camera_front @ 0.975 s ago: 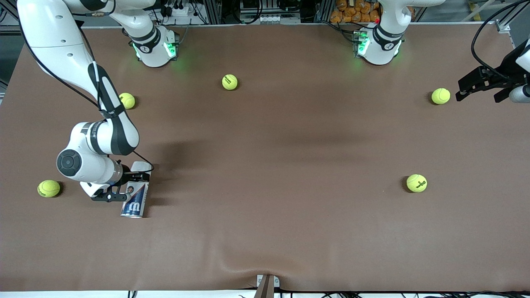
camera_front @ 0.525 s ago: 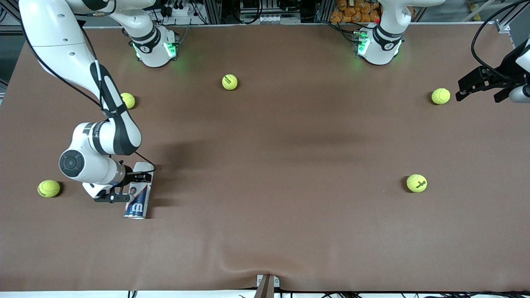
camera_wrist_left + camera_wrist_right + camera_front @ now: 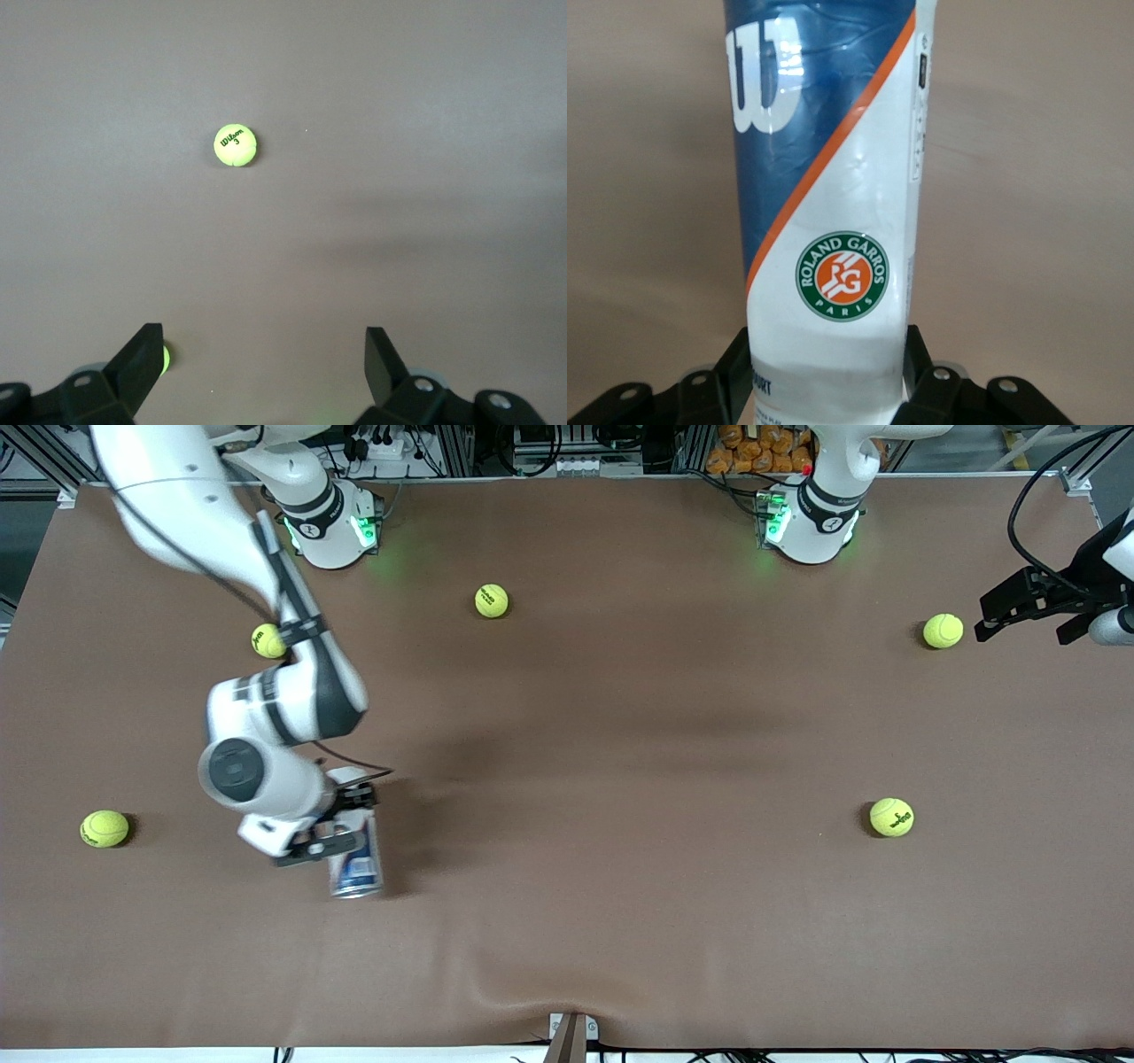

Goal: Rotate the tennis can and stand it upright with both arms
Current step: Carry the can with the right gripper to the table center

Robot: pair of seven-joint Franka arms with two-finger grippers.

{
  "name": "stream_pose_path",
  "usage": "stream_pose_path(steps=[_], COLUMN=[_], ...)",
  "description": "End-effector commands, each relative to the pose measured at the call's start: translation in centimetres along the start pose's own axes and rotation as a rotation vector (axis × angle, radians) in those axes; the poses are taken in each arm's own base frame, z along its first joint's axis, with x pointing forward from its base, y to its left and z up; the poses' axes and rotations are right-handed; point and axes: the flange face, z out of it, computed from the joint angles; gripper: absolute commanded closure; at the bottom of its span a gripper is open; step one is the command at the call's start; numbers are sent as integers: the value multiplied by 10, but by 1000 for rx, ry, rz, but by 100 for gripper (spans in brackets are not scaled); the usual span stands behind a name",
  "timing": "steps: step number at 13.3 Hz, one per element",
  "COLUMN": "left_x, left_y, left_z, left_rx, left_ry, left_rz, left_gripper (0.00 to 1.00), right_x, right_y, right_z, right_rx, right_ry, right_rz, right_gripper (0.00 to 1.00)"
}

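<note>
1. Brown surface (image 3: 620,735), front view: you have the tennis can (image 3: 356,864) gripped by the right gripper (image 3: 332,834), jaws clenched on the can's end that is farther from the front camera. The can sits toward the right arm's end of the surface, tilted rather than flat, with its silver rim facing the camera. Whether that rim touches the surface you cannot tell. Its long axis runs roughly from the robots' bases toward the camera. The grasp is done; standing the can up is not, and the second arm has not joined. The left gripper (image 3: 1028,607) waits over the left arm's end, just beside a tennis ball (image 3: 943,631).

2. Left wrist view: your left gripper (image 3: 261,359) has its jaws spread wide and empty. Only bare surface and two balls (image 3: 236,144) lie below; no can is in reach.

3. Right wrist view: the jaws pinch the can's white end (image 3: 828,354) from both sides. The body runs straight away from the wrist, its blue "W" part (image 3: 775,80) farthest out.
</note>
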Motion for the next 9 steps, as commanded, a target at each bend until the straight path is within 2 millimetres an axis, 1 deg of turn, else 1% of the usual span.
stream_pose_path(steps=[1,2,3,5,7,9], left_x=[0,0,0,0,0,1], left_y=[-2,-2,-2,-1,-1,-1], left_z=[0,0,0,0,0,1], left_rx=[18,18,18,14,12,11], left_ry=[-9,-9,-9,-10,-10,-11], left_rz=[23,23,21,21,21,21], left_gripper=[0,0,0,0,0,0], right_x=[0,0,-3,-17,-31,-51], right_y=[-82,-112,-145,-211,-261,-316], right_z=[-24,-30,-30,-32,-33,-32], right_rx=[-95,-133,-167,-247,-298,-355], right_ry=[34,51,65,94,119,144], right_rz=[-157,-221,-287,-428,-531,-680], right_gripper=[32,32,32,32,32,32])
